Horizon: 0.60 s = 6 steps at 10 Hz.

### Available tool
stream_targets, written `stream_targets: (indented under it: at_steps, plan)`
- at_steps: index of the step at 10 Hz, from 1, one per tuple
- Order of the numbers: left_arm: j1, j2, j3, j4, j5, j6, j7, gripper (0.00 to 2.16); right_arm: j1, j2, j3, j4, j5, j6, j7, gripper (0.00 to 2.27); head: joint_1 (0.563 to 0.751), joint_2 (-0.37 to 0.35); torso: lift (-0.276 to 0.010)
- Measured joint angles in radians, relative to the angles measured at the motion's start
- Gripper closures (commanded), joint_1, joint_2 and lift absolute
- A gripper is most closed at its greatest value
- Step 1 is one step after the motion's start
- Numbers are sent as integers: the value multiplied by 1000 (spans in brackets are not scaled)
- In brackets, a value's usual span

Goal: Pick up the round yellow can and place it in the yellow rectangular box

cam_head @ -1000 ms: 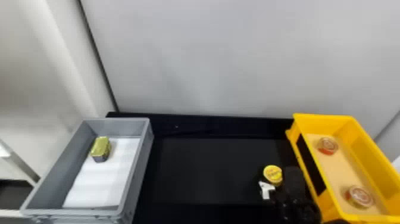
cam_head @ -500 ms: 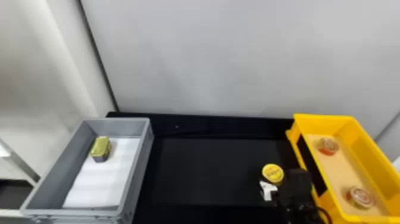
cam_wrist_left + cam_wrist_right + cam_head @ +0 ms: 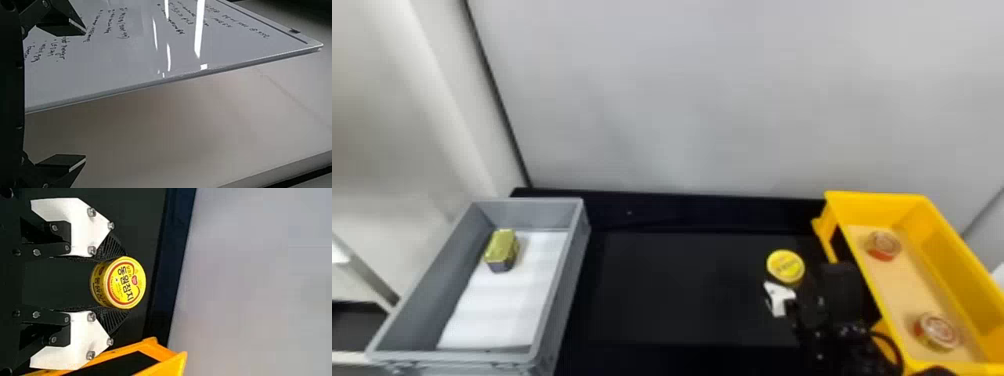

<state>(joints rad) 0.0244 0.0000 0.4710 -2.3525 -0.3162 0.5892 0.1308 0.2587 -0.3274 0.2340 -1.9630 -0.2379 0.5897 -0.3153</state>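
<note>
Right wrist view showed you your right fingers [image 3: 778,299] clamped on the round yellow can [image 3: 124,283]. Your left fingers [image 3: 62,29] stood apart.

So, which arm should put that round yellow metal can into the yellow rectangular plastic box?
Probably the right: its end effector has the can between its fingers, and the box stands close by on the robot's right side.
</note>
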Motion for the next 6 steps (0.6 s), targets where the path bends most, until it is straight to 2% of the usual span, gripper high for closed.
stream_targets:
  at_steps: [6]
  plan:
    - [-2,0,0,8,3,2,0,137,-26,7,-76,-203,64,62,-62,757,694,14,-68]
